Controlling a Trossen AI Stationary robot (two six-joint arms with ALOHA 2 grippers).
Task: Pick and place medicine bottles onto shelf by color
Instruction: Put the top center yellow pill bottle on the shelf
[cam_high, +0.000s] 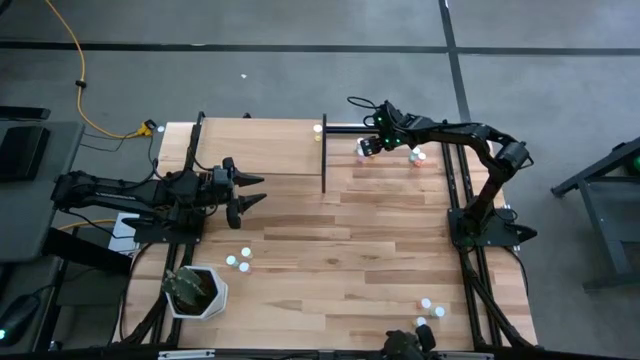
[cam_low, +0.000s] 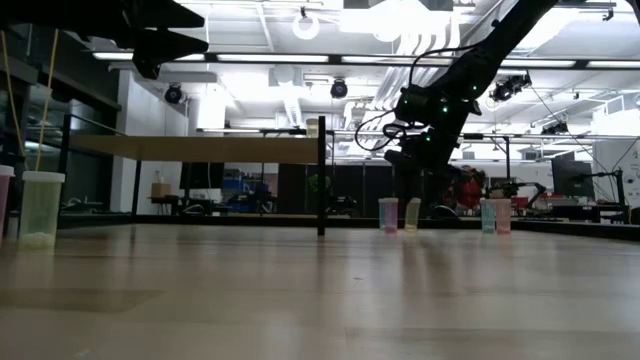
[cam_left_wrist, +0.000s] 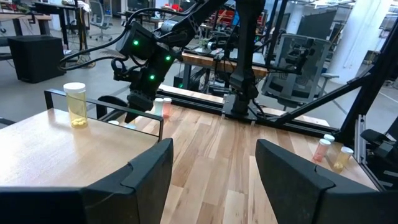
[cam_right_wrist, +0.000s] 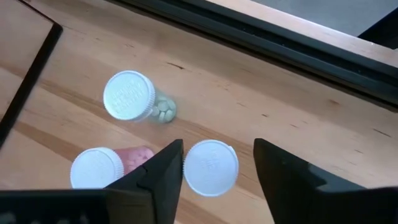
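Observation:
My right gripper (cam_right_wrist: 217, 146) is open at the table's far side, just right of the shelf (cam_high: 255, 147). It points steeply down over three white-capped medicine bottles. Its fingers stand on either side of one bottle's cap (cam_right_wrist: 210, 167). Beside it stand a bottle with green pills (cam_right_wrist: 129, 94) and a pinkish bottle (cam_right_wrist: 96, 168), both on their bases. A yellowish bottle (cam_left_wrist: 76, 104) stands on the shelf's far right corner. My left gripper (cam_high: 245, 190) waits open and level at the table's left, touching nothing. My right gripper comes at the bottle from above, slanting down, one finger on each side of its white cap (cam_right_wrist: 210, 167). A gap shows between the cap and one finger (cam_right_wrist: 280, 174). The other finger (cam_right_wrist: 165, 174) borders the cap's outline; whether it touches, I cannot tell.
Two more bottles (cam_high: 415, 155) stand right of my right gripper. Three bottles (cam_high: 240, 261) stand near the white plant pot (cam_high: 195, 292) at the near left, and three more (cam_high: 430, 310) at the near right. The shelf's black corner post (cam_high: 323, 150) is close to my right gripper.

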